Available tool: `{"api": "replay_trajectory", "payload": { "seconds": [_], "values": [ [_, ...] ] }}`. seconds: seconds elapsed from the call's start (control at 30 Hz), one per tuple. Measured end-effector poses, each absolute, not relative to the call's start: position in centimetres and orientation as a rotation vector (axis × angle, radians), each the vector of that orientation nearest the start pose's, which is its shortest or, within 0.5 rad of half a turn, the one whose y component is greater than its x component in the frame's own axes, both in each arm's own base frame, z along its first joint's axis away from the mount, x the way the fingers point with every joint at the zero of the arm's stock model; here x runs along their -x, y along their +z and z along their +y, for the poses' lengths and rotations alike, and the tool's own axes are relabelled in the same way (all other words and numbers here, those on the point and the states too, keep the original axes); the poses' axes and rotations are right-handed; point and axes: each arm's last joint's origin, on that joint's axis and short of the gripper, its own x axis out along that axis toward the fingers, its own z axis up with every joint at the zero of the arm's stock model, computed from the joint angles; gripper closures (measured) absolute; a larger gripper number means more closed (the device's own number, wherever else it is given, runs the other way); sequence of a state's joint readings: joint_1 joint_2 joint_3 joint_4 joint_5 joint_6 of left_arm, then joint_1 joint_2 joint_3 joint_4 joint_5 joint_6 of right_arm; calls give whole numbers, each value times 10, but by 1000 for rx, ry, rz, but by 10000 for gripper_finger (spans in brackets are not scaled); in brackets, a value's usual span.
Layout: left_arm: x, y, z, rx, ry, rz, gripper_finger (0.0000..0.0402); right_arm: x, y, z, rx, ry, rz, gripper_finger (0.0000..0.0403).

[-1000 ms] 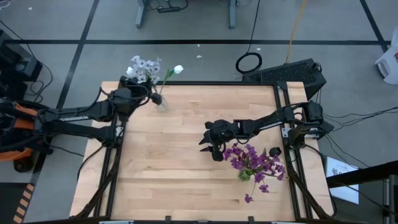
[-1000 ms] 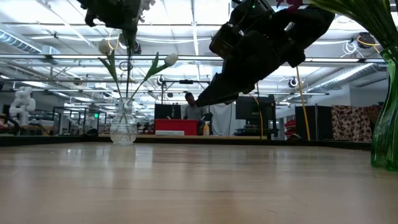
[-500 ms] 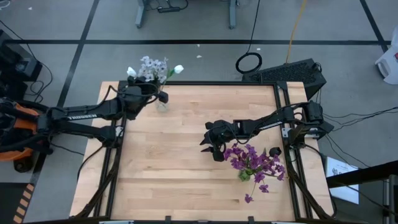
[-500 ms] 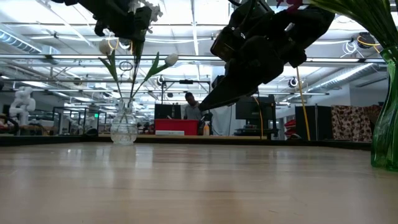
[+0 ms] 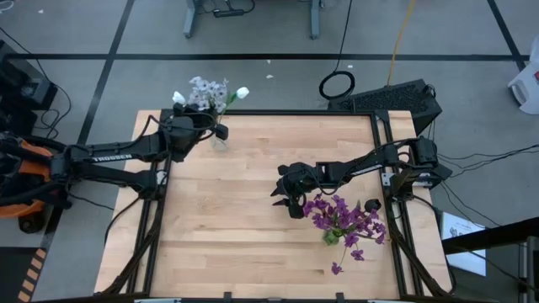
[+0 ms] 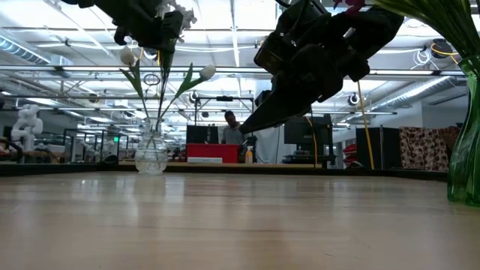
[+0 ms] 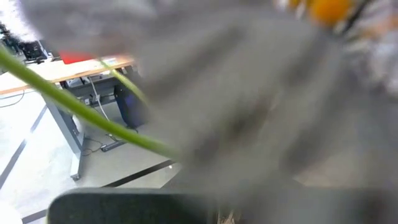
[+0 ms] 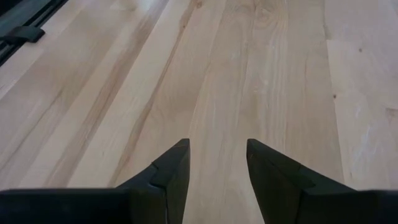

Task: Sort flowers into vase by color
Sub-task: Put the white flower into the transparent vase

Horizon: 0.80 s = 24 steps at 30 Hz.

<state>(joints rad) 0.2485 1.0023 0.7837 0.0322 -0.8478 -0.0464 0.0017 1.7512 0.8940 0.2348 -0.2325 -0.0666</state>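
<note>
A clear glass vase stands at the table's far left with two white tulip buds in it. My left gripper hovers just above the vase, shut on a pale grey-blue fluffy flower, whose stalk runs down into the vase. The purple flowers stand in a green vase at the right. My right gripper hangs open over bare table beside them, with nothing between its fingers. My left gripper holds the grey-blue flower by the upper part of its green stalk, coming level from the table's left. The gripper itself hides the exact place of contact. The stalk hangs below the fingers, its lower end inside the clear vase; the fluffy head stands above the gripper.
Bare wooden table top lies between the two vases and toward the near edge. A dark metal frame runs along the table's sides. A black box sits beyond the far right corner.
My left gripper has moved toward the table's right edge and a little down, over the clear vase, carrying the grey-blue flower; it stayed shut. The stalk now reaches into the vase. In the last half second it has kept still.
</note>
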Motion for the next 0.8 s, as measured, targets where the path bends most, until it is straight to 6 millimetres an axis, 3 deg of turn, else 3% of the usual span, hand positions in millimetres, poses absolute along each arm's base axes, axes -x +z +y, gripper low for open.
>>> {"api": "replay_trajectory", "payload": {
  "seconds": [0.8],
  "values": [
    [-203, 316, 70, -23, 1116, 160, 381, -351, 161, 7, -6, 248, 613, 252]
  ]
}}
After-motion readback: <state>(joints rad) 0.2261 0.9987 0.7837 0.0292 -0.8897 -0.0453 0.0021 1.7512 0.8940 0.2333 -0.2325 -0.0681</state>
